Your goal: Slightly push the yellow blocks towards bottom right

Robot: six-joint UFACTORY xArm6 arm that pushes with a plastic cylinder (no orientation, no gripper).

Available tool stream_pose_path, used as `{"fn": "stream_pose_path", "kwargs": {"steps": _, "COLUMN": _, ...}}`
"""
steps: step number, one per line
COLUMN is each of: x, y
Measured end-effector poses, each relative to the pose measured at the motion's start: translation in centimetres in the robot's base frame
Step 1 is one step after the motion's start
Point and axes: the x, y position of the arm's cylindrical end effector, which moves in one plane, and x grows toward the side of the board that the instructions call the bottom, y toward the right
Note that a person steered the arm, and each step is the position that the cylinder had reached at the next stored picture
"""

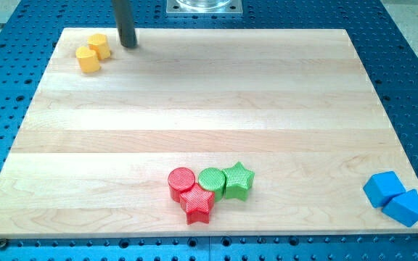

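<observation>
Two yellow blocks sit touching at the view's top left of the wooden board (pixel 194 109): one yellow block (pixel 98 46), shape unclear, and a yellow block (pixel 88 59) just below and left of it. My tip (pixel 128 45) rests on the board just to the right of the upper yellow block, a small gap apart from it.
A red cylinder (pixel 181 180), a red star (pixel 197 204), a green cylinder (pixel 212 179) and a green star (pixel 238 180) cluster at the bottom centre. Two blue blocks (pixel 383 188) (pixel 404 208) lie at the bottom right corner. A metal mount (pixel 204 6) is at the top.
</observation>
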Motion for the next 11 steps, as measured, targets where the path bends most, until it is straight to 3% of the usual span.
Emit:
{"fn": "stream_pose_path", "kwargs": {"steps": 3, "x": 0.1, "y": -4.4}}
{"fn": "stream_pose_path", "kwargs": {"steps": 6, "x": 8.0, "y": -2.4}}
{"fn": "stream_pose_path", "kwargs": {"steps": 7, "x": 7.4, "y": -2.1}}
{"fn": "stream_pose_path", "kwargs": {"steps": 9, "x": -0.9, "y": -3.9}}
{"fn": "stream_pose_path", "kwargs": {"steps": 10, "x": -3.0, "y": -6.5}}
{"fn": "stream_pose_path", "kwargs": {"steps": 11, "x": 0.2, "y": -9.0}}
